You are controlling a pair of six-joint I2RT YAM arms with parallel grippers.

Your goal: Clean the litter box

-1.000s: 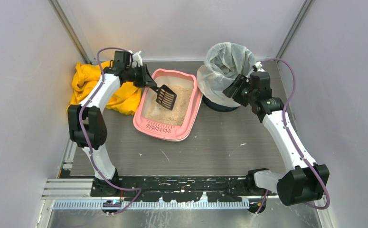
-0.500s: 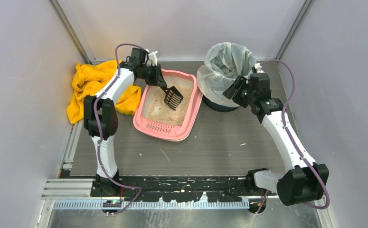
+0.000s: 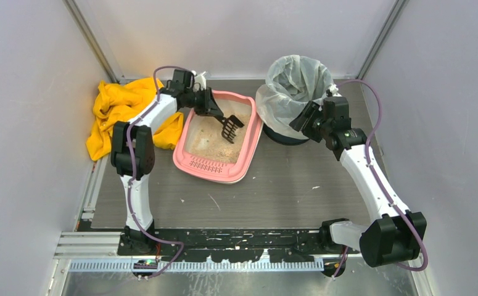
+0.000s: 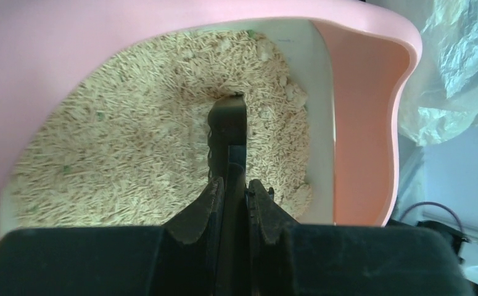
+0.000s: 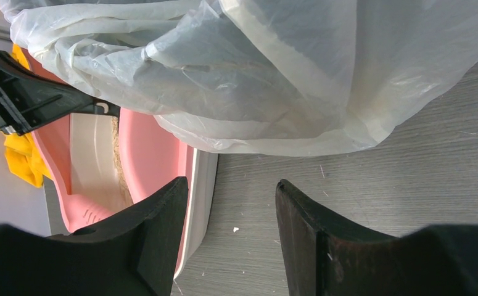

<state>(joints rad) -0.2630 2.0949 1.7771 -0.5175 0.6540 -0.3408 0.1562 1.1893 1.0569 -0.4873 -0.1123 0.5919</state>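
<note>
The pink litter box lies at the back centre of the table, with beige litter inside. My left gripper hangs over its far left corner, shut on the handle of a black slotted scoop. The left wrist view shows the scoop edge-on, its tip down in the litter near the box's wall; my left gripper clamps the handle. My right gripper stands open and empty beside the lined bin. Under my right gripper is bare table.
A crumpled yellow cloth lies left of the box, under the left arm. The bin's clear plastic liner bulges close above the right fingers, and the box's corner is just to their left. Enclosure walls surround the table.
My left arm has moved a little right and down over the box, shifting the scoop slightly right near the box's middle and deeper into the litter. The right arm has barely moved.
</note>
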